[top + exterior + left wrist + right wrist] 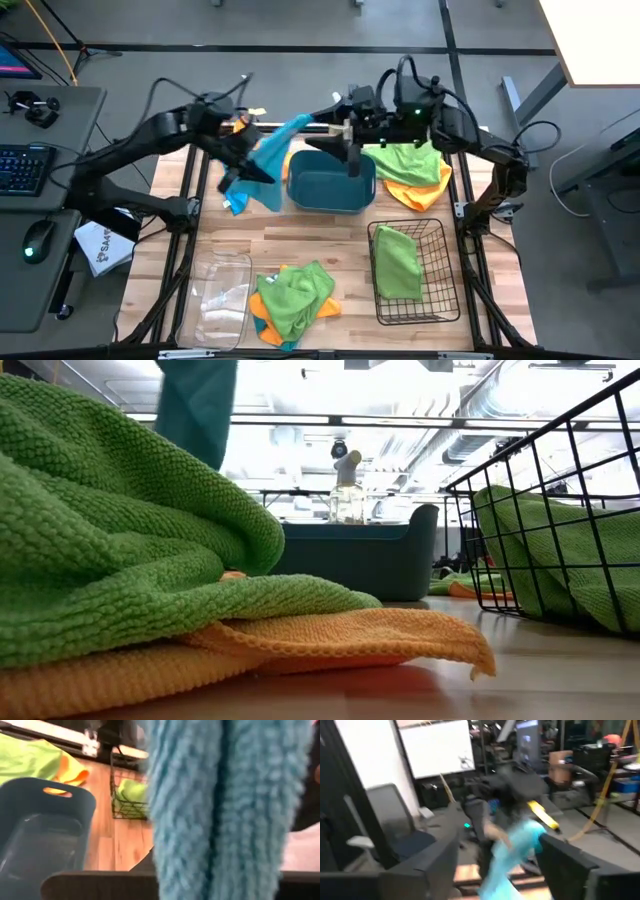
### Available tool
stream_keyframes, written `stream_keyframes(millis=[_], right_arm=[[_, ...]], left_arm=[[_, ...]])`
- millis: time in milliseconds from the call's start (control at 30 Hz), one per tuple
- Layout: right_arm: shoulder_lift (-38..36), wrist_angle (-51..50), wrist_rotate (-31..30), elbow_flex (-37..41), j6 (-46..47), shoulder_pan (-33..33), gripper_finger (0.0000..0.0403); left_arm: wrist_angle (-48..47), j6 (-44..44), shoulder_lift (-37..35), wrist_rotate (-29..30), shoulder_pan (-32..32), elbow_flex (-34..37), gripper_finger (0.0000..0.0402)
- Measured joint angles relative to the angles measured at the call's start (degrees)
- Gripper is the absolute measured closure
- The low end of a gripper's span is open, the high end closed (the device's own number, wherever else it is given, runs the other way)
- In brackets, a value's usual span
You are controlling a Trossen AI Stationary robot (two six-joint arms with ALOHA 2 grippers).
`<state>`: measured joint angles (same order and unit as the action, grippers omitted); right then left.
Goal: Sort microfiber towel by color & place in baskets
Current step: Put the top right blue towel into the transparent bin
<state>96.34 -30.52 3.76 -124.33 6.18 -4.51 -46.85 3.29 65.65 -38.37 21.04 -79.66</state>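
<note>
The left gripper (pixel 243 150), jaws clamped on a blue towel (pixel 268 160), holds the cloth in the air just to the left of the dark teal tub (pixel 330 180) at the back of the worktop (pixel 320 240). The right gripper (pixel 352 128) hovers over the tub's rear edge with jaws standing wide and nothing between them, the towel's upper corner stretching toward it. Sorting looks barely begun: one green towel (pixel 397 262) lies in the black wire-mesh basket (pixel 435 300) at front right, while the tub appears empty and the clear bin (pixel 222 300) at front left appears to hold nothing. Left to sort are a green-over-orange heap (pixel 295 295) at front centre, between bin and wire basket, and a second green and orange pile (pixel 415 170) just right of the tub. A clear spray bottle (pixel 347 490) stands behind the tub in the low view. Nothing blocks the tub's mouth except the right arm over its rim; the blue towel probably goes onto the worktop just left of the tub next.
</note>
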Motion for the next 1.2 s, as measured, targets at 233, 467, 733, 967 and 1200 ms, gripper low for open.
stream_keyframes(millis=[233,467,733,967,1200], right_arm=[[-5.0,-18.5,-14.2,0.0,0.5,-1.5,0.0097],[-9.3,-35.3,-27.3,-0.1,5.4,-1.6,0.0096],[-9.8,-43.8,-27.9,0.0,2.7,-1.6,0.0096],[-9.8,-45.4,-27.4,0.3,2.3,-1.6,0.0096],[-9.8,-45.8,-27.2,0.3,6.3,-1.3,0.0096]], left_arm=[[0.0,12.5,-8.9,4.2,-3.8,2.1,0.0401],[0.4,31.3,-12.8,13.4,-14.6,2.1,0.0401],[-3.4,55.5,-8.6,31.1,-37.8,2.1,0.0401],[-9.8,74.3,-0.8,43.0,-57.4,2.1,0.0401],[-7.7,82.0,6.4,46.7,-69.3,2.1,0.0401]])
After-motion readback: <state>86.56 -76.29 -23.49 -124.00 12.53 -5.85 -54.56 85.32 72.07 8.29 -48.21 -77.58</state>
